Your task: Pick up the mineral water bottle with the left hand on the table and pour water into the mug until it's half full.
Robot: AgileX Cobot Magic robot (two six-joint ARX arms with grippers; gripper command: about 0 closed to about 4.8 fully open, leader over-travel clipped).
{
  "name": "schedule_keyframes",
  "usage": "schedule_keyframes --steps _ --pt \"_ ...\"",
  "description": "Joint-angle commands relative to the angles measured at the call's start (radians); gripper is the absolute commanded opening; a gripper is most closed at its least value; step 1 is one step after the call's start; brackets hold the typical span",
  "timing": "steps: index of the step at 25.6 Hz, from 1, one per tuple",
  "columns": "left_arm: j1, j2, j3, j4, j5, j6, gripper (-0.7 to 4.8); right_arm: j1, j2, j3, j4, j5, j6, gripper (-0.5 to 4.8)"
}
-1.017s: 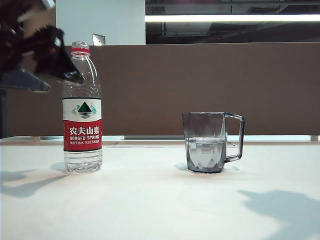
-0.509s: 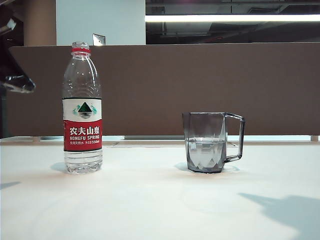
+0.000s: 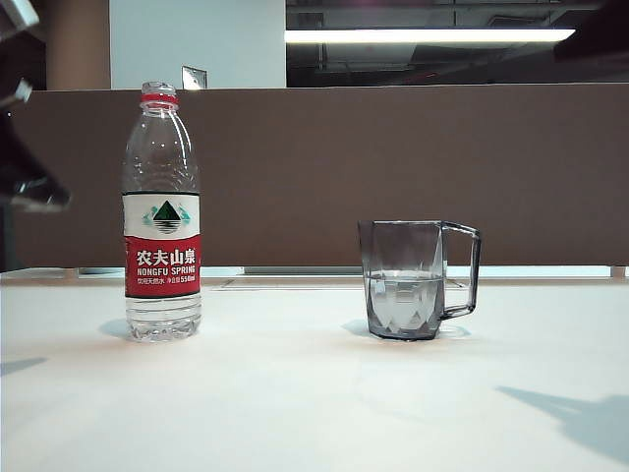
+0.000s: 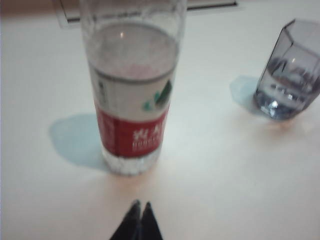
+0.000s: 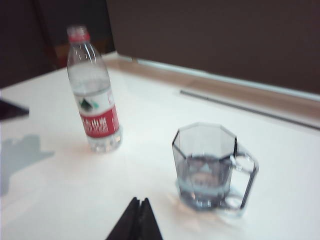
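The mineral water bottle (image 3: 162,211) stands upright on the white table (image 3: 314,393), uncapped, well apart from the smoky grey mug (image 3: 413,279), which holds water to about half its height. The left gripper (image 4: 137,206) hangs above the table to the left of the bottle, its jaws pressed together on nothing. The right gripper (image 5: 138,202) hovers high above the table, away from the mug, fingertips likewise clenched and empty, the bottle farther off beyond them.
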Motion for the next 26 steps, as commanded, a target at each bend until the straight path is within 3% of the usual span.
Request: schedule_keyframes --steps 1,6,10,14,18,26 --pt "-0.001 -0.002 0.005 0.162 0.003 -0.002 -0.05 0.0 0.0 0.005 -0.019 0.001 0.005 -0.01" --pt "-0.001 -0.002 0.005 0.479 0.003 -0.002 -0.05 0.0 0.0 0.005 -0.023 0.0 0.005 -0.01" --pt "0.0 -0.007 0.005 0.558 0.003 0.005 -0.05 0.0 0.0 0.005 -0.023 0.0 0.005 -0.01" --pt "0.0 -0.08 0.004 0.531 0.003 0.005 -0.05 0.0 0.0 0.005 -0.023 0.001 0.005 -0.01" --pt "0.036 -0.233 0.004 0.415 0.003 0.005 -0.05 0.0 -0.001 0.005 -0.023 0.0 0.005 -0.01" --pt "0.194 -0.398 -0.023 0.317 0.003 0.006 -0.05 0.0 -0.001 0.005 -0.023 0.001 0.005 -0.01"
